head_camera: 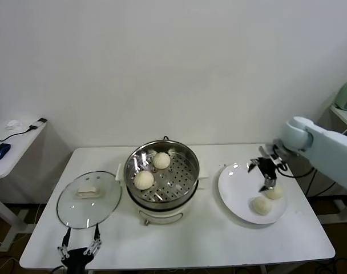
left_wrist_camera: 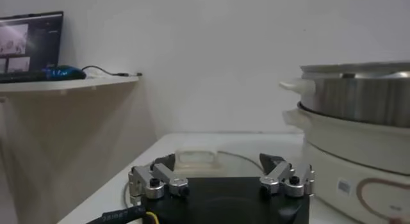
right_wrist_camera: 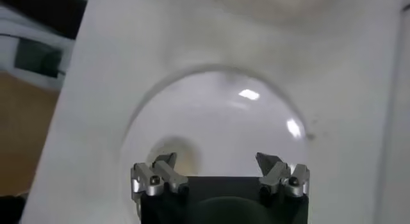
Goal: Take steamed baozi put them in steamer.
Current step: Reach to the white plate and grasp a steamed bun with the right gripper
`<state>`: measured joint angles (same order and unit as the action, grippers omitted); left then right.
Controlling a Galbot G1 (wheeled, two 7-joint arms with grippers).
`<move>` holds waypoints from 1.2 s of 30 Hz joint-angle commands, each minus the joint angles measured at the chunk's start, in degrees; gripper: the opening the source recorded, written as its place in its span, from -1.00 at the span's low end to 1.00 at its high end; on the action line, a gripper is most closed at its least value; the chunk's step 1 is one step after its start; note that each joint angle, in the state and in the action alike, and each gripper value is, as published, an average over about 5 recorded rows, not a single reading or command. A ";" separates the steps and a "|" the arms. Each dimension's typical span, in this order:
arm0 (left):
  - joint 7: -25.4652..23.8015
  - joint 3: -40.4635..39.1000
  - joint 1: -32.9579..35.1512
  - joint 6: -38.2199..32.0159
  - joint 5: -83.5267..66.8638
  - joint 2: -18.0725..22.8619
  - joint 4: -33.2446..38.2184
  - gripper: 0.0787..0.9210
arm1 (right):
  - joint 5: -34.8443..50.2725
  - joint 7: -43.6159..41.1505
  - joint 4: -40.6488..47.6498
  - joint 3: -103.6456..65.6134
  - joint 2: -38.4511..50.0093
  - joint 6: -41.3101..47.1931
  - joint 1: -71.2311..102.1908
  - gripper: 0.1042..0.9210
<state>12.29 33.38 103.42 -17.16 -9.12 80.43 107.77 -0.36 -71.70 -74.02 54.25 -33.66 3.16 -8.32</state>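
Note:
The steamer, a shiny steel pot on a white base, stands mid-table with two steamed baozi on its perforated tray, one at the back and one at the front left. Two more baozi lie on the white plate at the right. My right gripper moves open well above the plate, holding nothing. In the right wrist view one bun shows blurred beside a fingertip of the right gripper. My left gripper waits open at the table's front left edge.
A round glass lid lies flat left of the steamer, right in front of the left gripper. A side desk with a blue mouse stands at far left. The table's right edge is close to the right of the plate.

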 commanded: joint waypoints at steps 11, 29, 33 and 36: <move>-0.01 0.03 0.16 -0.18 0.06 0.06 -1.06 0.77 | -8.97 1.57 5.24 -6.80 -0.42 -3.19 11.10 0.76; 0.04 0.72 0.10 -0.13 -0.43 0.06 -0.87 0.77 | -8.67 4.19 5.67 -5.14 -4.04 -1.99 10.98 0.65; 0.05 0.69 0.05 -0.22 -0.41 0.11 -0.93 0.77 | -8.63 4.20 5.03 -4.96 -3.34 -1.77 10.86 0.39; 0.05 0.69 -0.03 -0.23 -0.43 0.10 -0.97 0.77 | -8.32 4.27 4.29 -5.17 -2.74 -1.77 10.51 0.16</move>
<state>12.33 34.05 103.39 -17.33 -9.54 80.50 106.92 -8.53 -67.87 -69.27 49.09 -36.50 1.30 2.00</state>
